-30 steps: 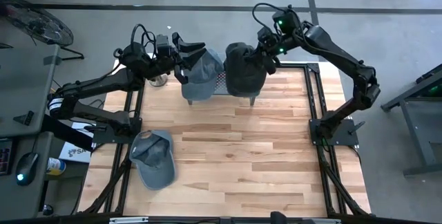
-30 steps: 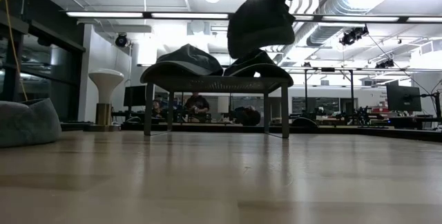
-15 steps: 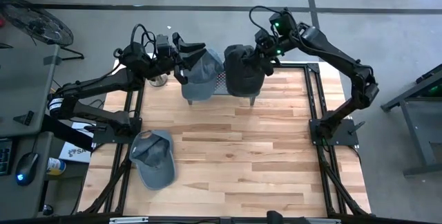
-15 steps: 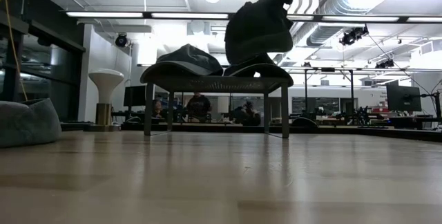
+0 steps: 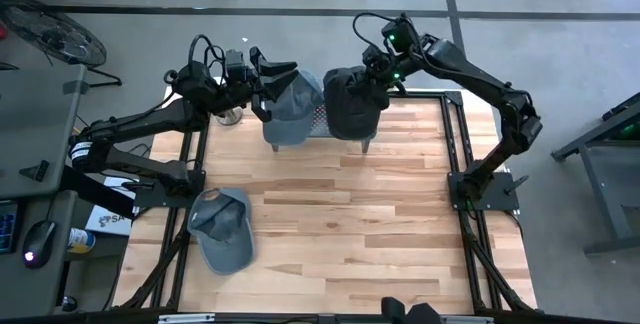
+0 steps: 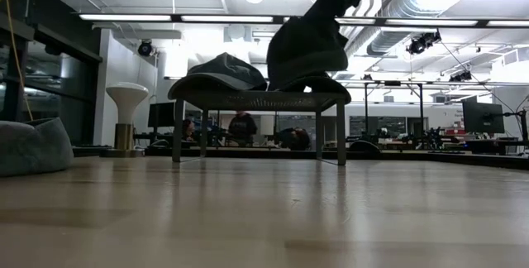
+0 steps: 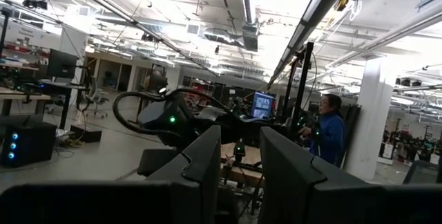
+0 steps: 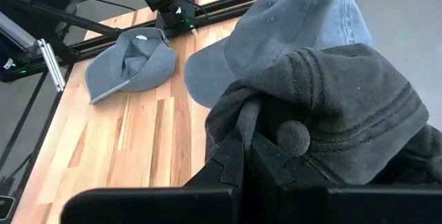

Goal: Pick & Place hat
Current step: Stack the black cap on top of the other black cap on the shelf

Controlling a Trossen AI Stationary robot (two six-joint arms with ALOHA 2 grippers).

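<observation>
Dark hat (image 5: 352, 106) (in right gripper (image 5: 372, 76)) has shifted left, lower.

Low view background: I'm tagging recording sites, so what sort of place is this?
Probably an open robotics lab or workshop: exposed ceiling ducts, long strip lights, and monitors on workbenches beyond the wooden table.

The scene is strongly backlit by bright ceiling lamps (image 6: 207, 17); glare is seen there, and the near tabletop (image 6: 264, 218) is blurred.
</observation>
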